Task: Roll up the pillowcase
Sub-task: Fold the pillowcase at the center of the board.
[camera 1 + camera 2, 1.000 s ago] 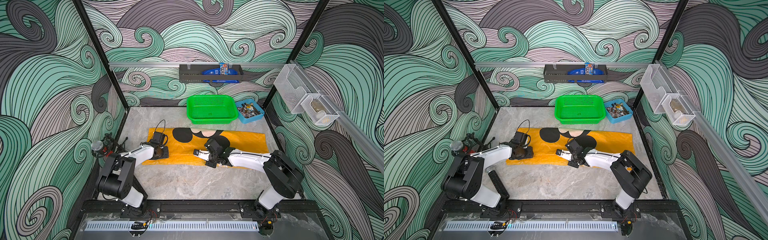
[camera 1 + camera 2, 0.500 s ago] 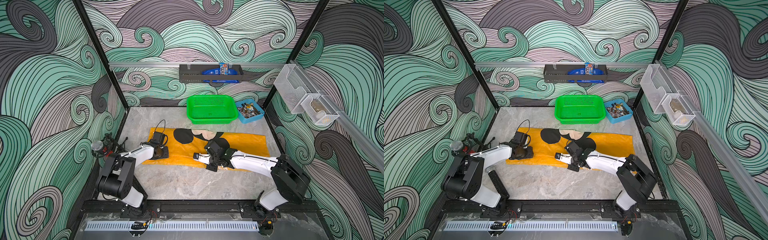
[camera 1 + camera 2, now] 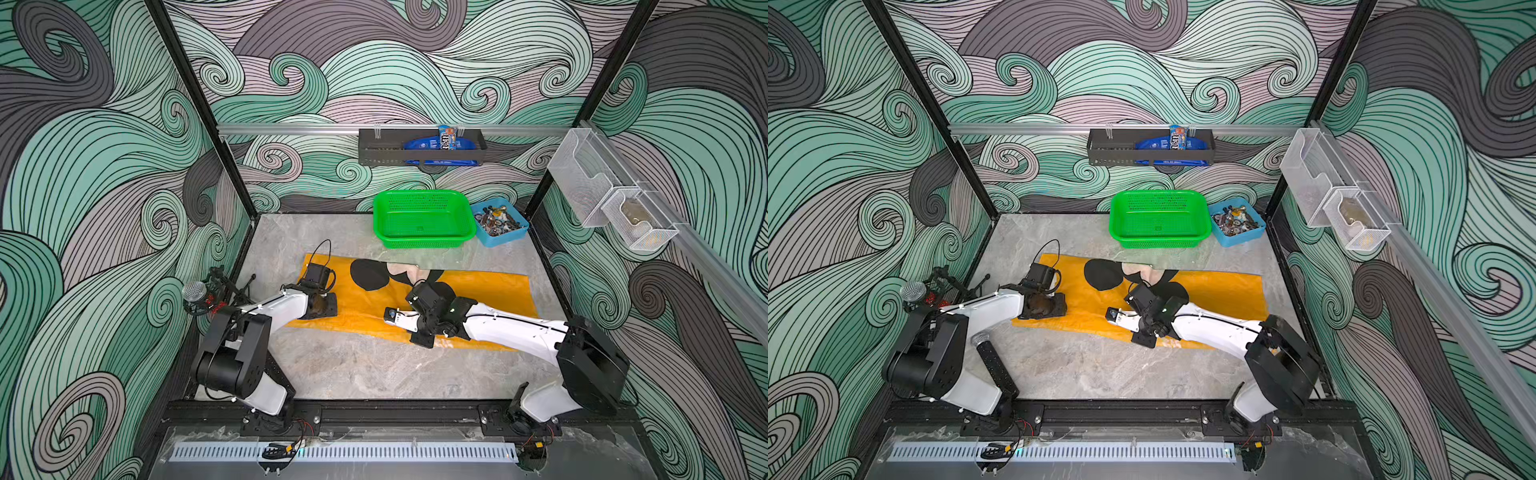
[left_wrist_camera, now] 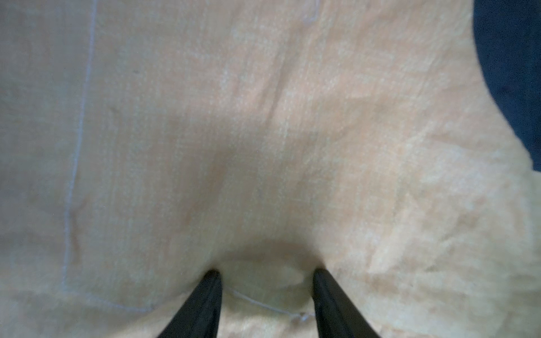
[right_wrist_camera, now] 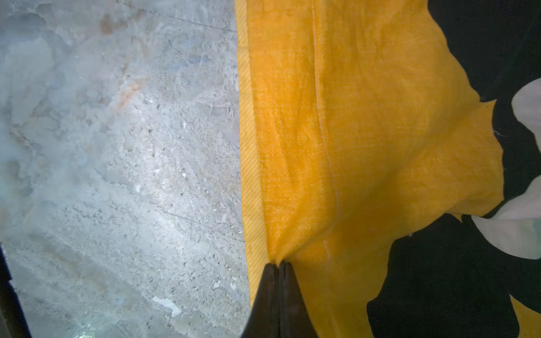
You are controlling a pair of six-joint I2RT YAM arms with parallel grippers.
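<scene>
Just in front of the green basket (image 3: 422, 239), your pillowcase (image 3: 490, 291) lies spread along the worktop (image 3: 353, 374), cartoon print up and not yet rolled. Your right tool (image 5: 278, 264) is clamped on the yellow cloth just inside the hem, at the edge farthest from the basket, and the fabric puckers into its closed tips. Compared with a second ago, this tool has drawn away from the basket, and that far edge now bows outward with it. The black ear print has shifted too, and a pale patch shows at the basket-side edge. Your left tool (image 4: 265, 272) has not moved. Its jaws stand apart, with both tips pressing on the cloth's other end.
</scene>
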